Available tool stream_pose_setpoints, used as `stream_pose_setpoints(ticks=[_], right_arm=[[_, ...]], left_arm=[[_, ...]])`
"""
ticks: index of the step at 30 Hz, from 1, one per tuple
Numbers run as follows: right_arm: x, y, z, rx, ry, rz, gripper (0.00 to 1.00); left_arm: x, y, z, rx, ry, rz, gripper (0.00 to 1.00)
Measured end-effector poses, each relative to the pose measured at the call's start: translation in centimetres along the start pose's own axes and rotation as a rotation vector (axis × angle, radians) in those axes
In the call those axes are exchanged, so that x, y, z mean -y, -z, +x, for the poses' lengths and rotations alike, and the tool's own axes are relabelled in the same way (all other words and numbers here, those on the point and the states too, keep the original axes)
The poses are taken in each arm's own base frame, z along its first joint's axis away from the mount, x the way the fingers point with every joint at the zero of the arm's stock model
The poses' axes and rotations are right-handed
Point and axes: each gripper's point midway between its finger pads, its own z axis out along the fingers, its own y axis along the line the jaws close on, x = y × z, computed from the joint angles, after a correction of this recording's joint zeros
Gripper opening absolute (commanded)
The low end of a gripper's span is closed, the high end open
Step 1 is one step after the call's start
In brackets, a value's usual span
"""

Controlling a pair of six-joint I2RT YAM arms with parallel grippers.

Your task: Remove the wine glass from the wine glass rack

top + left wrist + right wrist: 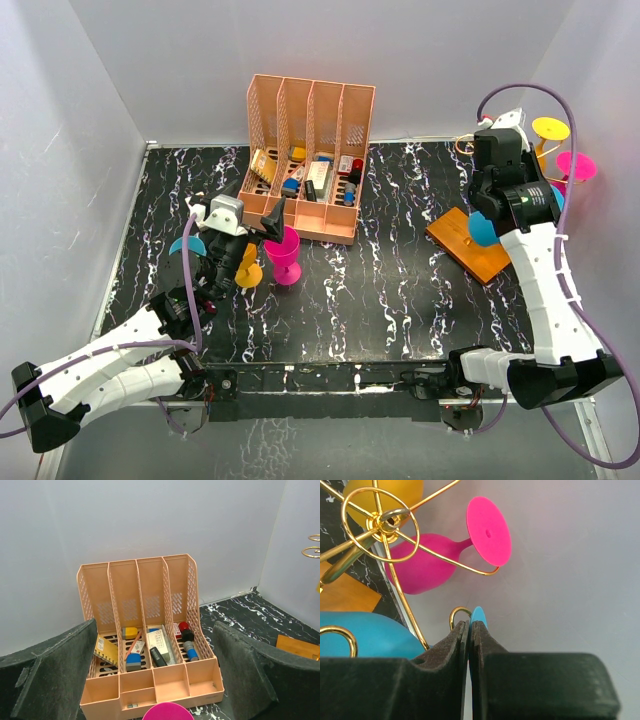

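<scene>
The gold wire wine glass rack (pixel 468 248), with curly hooks and a flat orange-brown wooden base, stands at the back right of the shiny black table (pixel 400 290), which has white marble lines. The rack is close to the right wall. A smooth blue plastic wine glass (pixel 370 635) hangs on it, its round bowl just beside a curled gold hook. The right gripper (pixel 470 626) is squeezed tight on the thin flat foot of this glass. Its two rough black fingers (pixel 445 652) almost touch, with only the blue edge between them. Near it a pink wine glass (pixel 422 565) hangs on a thin gold arm, its flat round foot turned up. A yellow wine glass (pixel 390 492) sits behind the gold ring at the top. The left gripper (pixel 155 630) is well apart, on the left side, with its fingers spread wide and nothing in them. It faces a peach-pink plastic organizer (pixel 150 685) with tall slotted walls and small things inside. Another pink glass (pixel 167 712) stands upright on the table just beside a small yellow glass (pixel 248 272).
</scene>
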Motion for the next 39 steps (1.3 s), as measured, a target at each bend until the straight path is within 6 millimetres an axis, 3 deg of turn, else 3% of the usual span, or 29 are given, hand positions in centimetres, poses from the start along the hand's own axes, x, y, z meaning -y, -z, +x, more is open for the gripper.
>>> stream_pose_setpoints(ticks=[16, 23, 30, 39], right_arm=[[-0.2, 0.1, -2.2, 0.045, 0.027, -0.051, 0.08], [-0.7, -1.0, -3.5, 0.03, 0.065, 0.002, 0.08], [1.1, -1.3, -4.3, 0.024, 0.079, 0.127, 0.08], [1.1, -2.2, -4.1, 0.0, 0.141, 0.204, 0.08]], left_arm=[[0.1, 0.0, 0.0, 0.0, 0.0, 0.004, 0.97], [0.1, 0.0, 0.0, 0.002, 0.001, 0.007, 0.97], [0.1, 0.2, -0.4, 0.011, 0.007, 0.008, 0.97], [0.2, 0.4, -0.8, 0.021, 0.015, 0.015, 0.97]])
